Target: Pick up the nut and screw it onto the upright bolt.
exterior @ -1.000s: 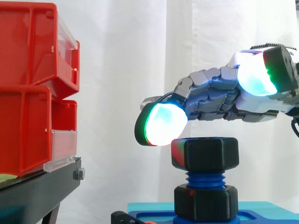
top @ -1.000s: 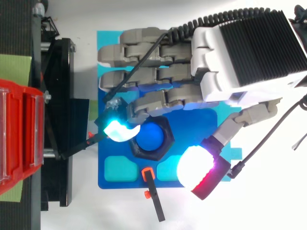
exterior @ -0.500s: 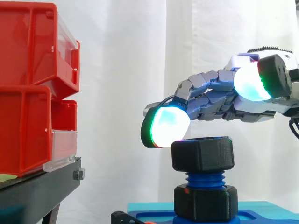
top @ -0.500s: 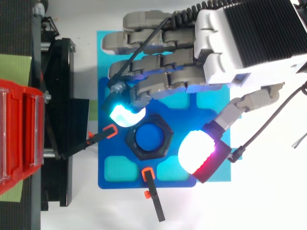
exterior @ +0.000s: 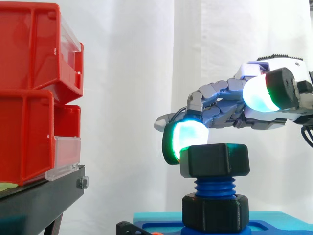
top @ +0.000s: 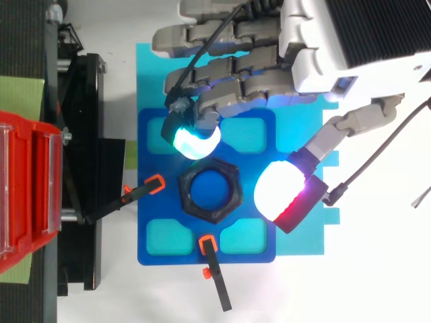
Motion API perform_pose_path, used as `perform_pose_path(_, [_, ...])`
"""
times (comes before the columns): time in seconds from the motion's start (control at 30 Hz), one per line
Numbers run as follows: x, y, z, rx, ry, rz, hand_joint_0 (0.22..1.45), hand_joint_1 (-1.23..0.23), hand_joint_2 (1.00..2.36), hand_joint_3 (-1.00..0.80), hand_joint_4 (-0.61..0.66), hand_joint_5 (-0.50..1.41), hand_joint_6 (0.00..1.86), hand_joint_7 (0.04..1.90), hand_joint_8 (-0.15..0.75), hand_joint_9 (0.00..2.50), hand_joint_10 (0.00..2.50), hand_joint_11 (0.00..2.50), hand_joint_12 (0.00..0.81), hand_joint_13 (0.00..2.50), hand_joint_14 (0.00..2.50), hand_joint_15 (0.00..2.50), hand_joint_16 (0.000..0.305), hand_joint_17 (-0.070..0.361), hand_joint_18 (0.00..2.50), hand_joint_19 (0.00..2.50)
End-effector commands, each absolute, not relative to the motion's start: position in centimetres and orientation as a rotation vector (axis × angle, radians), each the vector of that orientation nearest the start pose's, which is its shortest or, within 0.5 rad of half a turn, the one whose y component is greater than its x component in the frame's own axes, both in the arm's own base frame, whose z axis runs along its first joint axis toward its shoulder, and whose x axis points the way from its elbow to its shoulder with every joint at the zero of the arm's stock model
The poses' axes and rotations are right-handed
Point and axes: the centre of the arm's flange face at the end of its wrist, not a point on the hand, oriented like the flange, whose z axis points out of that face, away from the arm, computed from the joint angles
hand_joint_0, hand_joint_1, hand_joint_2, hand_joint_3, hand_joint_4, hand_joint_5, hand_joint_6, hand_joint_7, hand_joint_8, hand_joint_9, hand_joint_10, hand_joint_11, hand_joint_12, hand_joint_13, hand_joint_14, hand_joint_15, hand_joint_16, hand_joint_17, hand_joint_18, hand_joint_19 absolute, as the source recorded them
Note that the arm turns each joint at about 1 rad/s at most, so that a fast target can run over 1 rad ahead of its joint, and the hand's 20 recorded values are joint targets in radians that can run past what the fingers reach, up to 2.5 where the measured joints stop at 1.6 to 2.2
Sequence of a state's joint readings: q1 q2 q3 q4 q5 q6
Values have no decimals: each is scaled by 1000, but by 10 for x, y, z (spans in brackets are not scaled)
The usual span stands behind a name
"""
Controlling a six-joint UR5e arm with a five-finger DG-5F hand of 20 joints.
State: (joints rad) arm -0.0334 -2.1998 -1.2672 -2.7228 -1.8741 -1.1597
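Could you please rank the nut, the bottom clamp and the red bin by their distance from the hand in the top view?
1. nut, in the middle, right beside the hand.
2. bottom clamp, below the nut, near the lower edge.
3. red bin, at the far left.

One blue threaded plastic bolt [exterior: 214, 187] carries two black hexagonal plastic nuts: upper nut [exterior: 215, 160] and lower nut [exterior: 215, 211]. Two red plastic bins: upper bin [exterior: 34, 44] and lower bin [exterior: 27, 132]. One dark blue base plate [top: 161, 212] has four turquoise pockets [top: 165, 235]. Two orange-tipped black clamps [top: 214, 276]. One robot hand [top: 350, 40].
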Motion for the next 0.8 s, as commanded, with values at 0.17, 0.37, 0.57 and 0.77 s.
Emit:
perform_pose_path(0.17, [721,-132,290,89,1501,524,497,-288,1000,-500,102,38,503,1176,193,692,0,0,243,281,0,0,26,59,0,0])
perform_pose_path(0.37, [721,-133,290,89,1501,523,502,-304,1000,-500,32,59,502,1290,155,767,0,0,224,335,0,0,22,49,18,0])
perform_pose_path(0.57, [722,-134,295,84,1486,525,493,-276,1000,-500,216,-18,504,1030,210,698,0,0,247,292,0,0,25,56,0,0])
perform_pose_path(0.77, [723,-133,297,76,1483,528,470,-257,1000,-500,206,-108,503,780,216,553,0,0,285,197,0,0,32,71,0,0])
